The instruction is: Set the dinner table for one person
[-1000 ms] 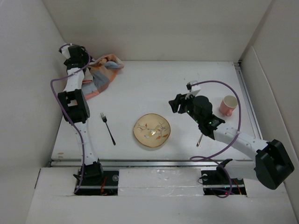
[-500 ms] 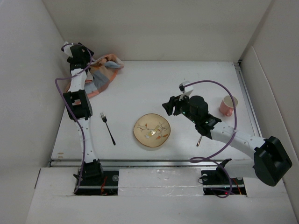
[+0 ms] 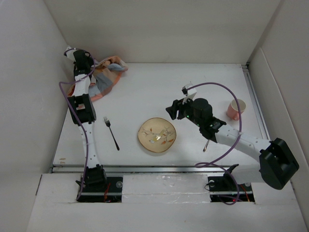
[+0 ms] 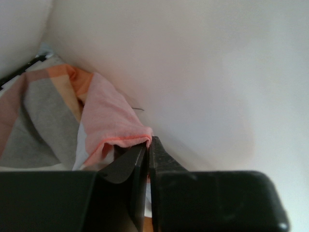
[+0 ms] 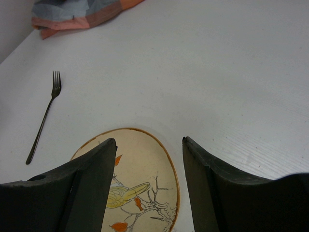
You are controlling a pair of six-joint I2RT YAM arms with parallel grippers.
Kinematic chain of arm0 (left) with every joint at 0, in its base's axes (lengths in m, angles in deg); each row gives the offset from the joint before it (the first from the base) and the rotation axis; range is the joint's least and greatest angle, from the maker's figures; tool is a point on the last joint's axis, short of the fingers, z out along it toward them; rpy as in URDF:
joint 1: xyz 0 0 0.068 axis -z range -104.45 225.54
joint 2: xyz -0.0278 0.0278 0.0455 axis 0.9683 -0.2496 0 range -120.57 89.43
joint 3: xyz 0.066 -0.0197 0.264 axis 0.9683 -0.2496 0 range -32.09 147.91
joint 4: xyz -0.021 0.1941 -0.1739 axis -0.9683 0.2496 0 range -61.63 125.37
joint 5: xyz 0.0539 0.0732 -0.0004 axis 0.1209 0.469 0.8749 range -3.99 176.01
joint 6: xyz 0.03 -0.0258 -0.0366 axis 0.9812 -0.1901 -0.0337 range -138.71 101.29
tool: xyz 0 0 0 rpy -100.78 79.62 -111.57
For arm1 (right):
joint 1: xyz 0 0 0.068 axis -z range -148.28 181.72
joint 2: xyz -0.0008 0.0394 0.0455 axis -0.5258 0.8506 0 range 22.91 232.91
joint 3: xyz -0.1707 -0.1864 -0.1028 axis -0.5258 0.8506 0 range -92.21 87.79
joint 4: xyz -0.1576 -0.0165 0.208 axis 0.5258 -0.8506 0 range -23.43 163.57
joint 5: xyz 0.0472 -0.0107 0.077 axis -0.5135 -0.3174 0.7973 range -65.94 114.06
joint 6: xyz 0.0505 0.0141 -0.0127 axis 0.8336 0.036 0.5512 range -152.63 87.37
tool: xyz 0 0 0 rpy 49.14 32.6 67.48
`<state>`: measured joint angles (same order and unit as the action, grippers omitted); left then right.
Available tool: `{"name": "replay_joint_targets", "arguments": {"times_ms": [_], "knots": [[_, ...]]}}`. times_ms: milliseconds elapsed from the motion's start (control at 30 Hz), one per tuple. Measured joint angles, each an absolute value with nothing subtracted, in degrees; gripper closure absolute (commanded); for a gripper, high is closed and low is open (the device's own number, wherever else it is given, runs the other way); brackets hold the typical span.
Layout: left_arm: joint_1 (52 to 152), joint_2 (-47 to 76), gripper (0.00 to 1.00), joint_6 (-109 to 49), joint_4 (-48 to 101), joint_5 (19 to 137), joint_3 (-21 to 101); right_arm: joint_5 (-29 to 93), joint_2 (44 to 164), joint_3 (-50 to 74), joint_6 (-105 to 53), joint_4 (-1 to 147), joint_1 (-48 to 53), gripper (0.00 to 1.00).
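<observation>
The left gripper (image 4: 148, 143) has its fingers pinched on a fold of the checkered cloth (image 4: 58, 111) at the far-left corner of the dinner table (image 3: 164, 87), which spreads ahead of both arm bases. The right gripper (image 5: 149, 141) hangs, fingers spread, over the plate (image 5: 140, 179) near the middle of the near edge, with a fork (image 5: 44, 116) lying left of the plate.

Bright, even, diffuse light; soft shadows on the bench (image 3: 159, 92). In the left wrist view, the left tool (image 4: 149, 145) at 6 o'clock is dark and blurred.
</observation>
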<state>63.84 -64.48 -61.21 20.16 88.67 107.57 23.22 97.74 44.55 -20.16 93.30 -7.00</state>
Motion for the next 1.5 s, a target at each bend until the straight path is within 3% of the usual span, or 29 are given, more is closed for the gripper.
{"name": "replay_joint_targets", "arguments": {"times_ms": [167, 333, 633, 767, 800, 867, 900, 1000, 1067, 1133, 1167, 1200, 1300, 1500], "knots": [[64.41, -64.0, 1.0, -60.77, 16.51, 86.28, 105.34, 23.2, 98.31, 43.89, -20.22, 93.26, -7.0, 0.38], [68.78, -58.07, 1.0, -60.2, 13.62, 83.64, 91.76, 23.09, 98.27, 43.54, -20.12, 93.06, -6.52, 0.38], [95.18, -39.74, 1.0, -62.87, 5.49, 83.01, 71.09, 21.86, 94.53, 43.61, -17.75, 91.64, -0.59, 0.4], [103.86, -34.66, 0.79, -65.47, 0.68, 82.46, 65.51, 20.77, 92.19, 43.69, -16.33, 91.09, 2.73, 0.44], [104.67, -34.27, 0.69, -66.0, -0.39, 82.09, 64.53, 20.59, 91.84, 43.74, -16.05, 90.92, 3.36, 0.5], [104.78, -34.12, 0.61, -66.91, -1.89, 81.61, 63.2, 20.31, 91.49, 43.93, -15.48, 90.7, 4.19, 0.58], [104.32, -34.14, 0.51, -67.24, -2.24, 81.56, 62.43, 20.18, 91.38, 44.2, -15.2, 90.7, 4.45, 0.75], [102.33, -34.14, 0.35, -66.91, -1.94, 81.91, 60.51, 20.2, 91.4, 44.76, -14.48, 89.91, 5.29, 0.94], [101.22, -34.1, 0.27, -65.47, -0.8, 82.28, 60.29, 20.18, 91.62, 44.76, -14.02, 89.45, 5.66, 0.95], [100.17, -33.57, 0.25, -63.31, 0.42, 83.14, 60.29, 20.2, 92.19, 44.7, -13.54, 89.23, 6.16, 0.87], [99.84, -33.09, 0.26, -61.82, 1.25, 83.9, 60.29, 20.2, 92.78, 44.48, -13.27, 89.06, 6.31, 0.78], [99.6, -32.52, 0.29, -60.31, 2.08, 84.86, 60.29, 20.2, 93.61, 44.09, -13.08, 88.91, 6.6, 0.6], [98.51, -30.97, 0.32, -56.29, 4.42, 87.81, 61.27, 20.22, 98.13, 40.2, -12.42, 87.18, 7.03, 0.39], [94.53, -36.39, 0.32, -49.76, 16.47, 91.29, 79.28, 20.53, 112.71, 26.08, -10.94, 84.82, 7.3, 0.2]]}}
